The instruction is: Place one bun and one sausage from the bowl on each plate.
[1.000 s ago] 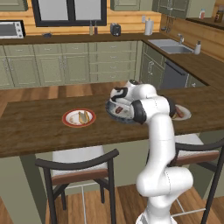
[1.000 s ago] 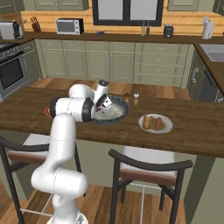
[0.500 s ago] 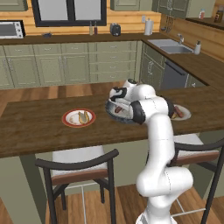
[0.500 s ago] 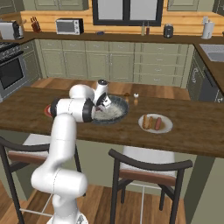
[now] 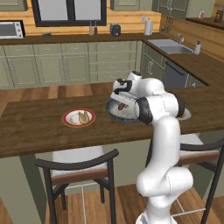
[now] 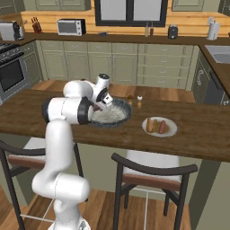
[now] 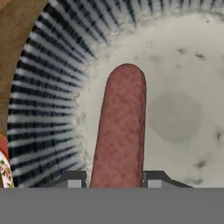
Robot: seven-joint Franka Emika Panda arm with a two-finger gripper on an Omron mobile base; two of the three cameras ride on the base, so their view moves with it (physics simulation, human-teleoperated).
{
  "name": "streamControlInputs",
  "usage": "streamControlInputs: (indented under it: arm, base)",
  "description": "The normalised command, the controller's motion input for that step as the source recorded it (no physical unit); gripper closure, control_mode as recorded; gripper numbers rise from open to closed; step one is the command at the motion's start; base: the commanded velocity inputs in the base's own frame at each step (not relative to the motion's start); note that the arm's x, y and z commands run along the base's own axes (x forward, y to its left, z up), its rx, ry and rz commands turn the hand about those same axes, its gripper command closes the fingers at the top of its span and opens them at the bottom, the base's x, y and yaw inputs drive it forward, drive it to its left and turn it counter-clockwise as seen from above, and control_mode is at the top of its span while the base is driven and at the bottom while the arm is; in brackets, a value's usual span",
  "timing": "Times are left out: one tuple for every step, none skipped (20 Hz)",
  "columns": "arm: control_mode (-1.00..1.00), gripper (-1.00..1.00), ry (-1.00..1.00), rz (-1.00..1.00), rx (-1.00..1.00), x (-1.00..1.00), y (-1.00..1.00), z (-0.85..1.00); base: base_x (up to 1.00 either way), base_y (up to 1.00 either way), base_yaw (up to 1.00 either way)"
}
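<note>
The bowl (image 5: pixel 114 114) (image 6: pixel 117 117) stands mid-counter, dark outside and pale speckled inside (image 7: pixel 175 87). Over it hangs a reddish-brown sausage (image 7: pixel 119 131). My gripper (image 7: pixel 114 178) (image 5: pixel 120 103) (image 6: pixel 99 108) is raised above the bowl and is shut on the sausage's near end, a fingertip pressed against each side. A red-rimmed plate (image 5: pixel 65 118) left of the bowl carries a bun (image 5: pixel 83 117). Right of the bowl, another plate (image 6: pixel 173 130) (image 5: pixel 187 115) holds a bun (image 6: pixel 150 125) and a sausage (image 6: pixel 162 126). A sliver of red plate rim (image 7: pixel 3 162) shows beside the bowl.
Two small shakers (image 6: pixel 139 99) stand behind the bowl near the counter's far edge. Dark-framed stools (image 5: pixel 78 168) (image 6: pixel 152 173) sit under the near edge. Bare wooden counter stretches left of the left plate (image 5: pixel 26 127) and right of the right plate (image 6: pixel 206 130).
The gripper's fingers have closed on the sausage from the bowl. The arm has risen, and the plates have stayed where they were.
</note>
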Motion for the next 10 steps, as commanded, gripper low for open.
streamControlInputs:
  arm:
    - [-1.00,1.00,0.00,0.10,-0.01,-1.00,0.53,0.51]
    - [-1.00,1.00,0.00,0.11,0.00,-1.00,0.61,0.56]
    - [-1.00,1.00,0.00,0.11,-0.01,-1.00,0.71,0.55]
    - [-1.00,1.00,0.02,0.09,-0.02,-0.94,0.81,0.54]
    - [-1.00,1.00,0.01,0.09,-0.03,-0.93,0.89,0.58]
    - [-1.00,1.00,0.04,0.11,-0.03,-0.79,0.93,0.60]
    - [-1.00,1.00,0.04,0.12,-0.04,-0.57,1.00,0.63]
    - [-1.00,1.00,0.04,0.11,-0.05,-0.31,1.00,0.62]
    - [-1.00,1.00,0.07,0.08,-0.04,0.00,1.00,0.47]
    - [-1.00,1.00,0.06,0.09,-0.03,0.00,1.00,0.38]
  base:
    - [0.00,0.00,0.00]
    - [0.00,0.00,0.00]
    - [0.00,0.00,0.00]
    - [0.00,0.00,0.00]
    - [0.00,0.00,0.00]
    - [0.00,0.00,0.00]
    - [0.00,0.00,0.00]
    - [0.00,0.00,0.00]
    - [0.00,0.00,0.00]
    - [0.00,0.00,0.00]
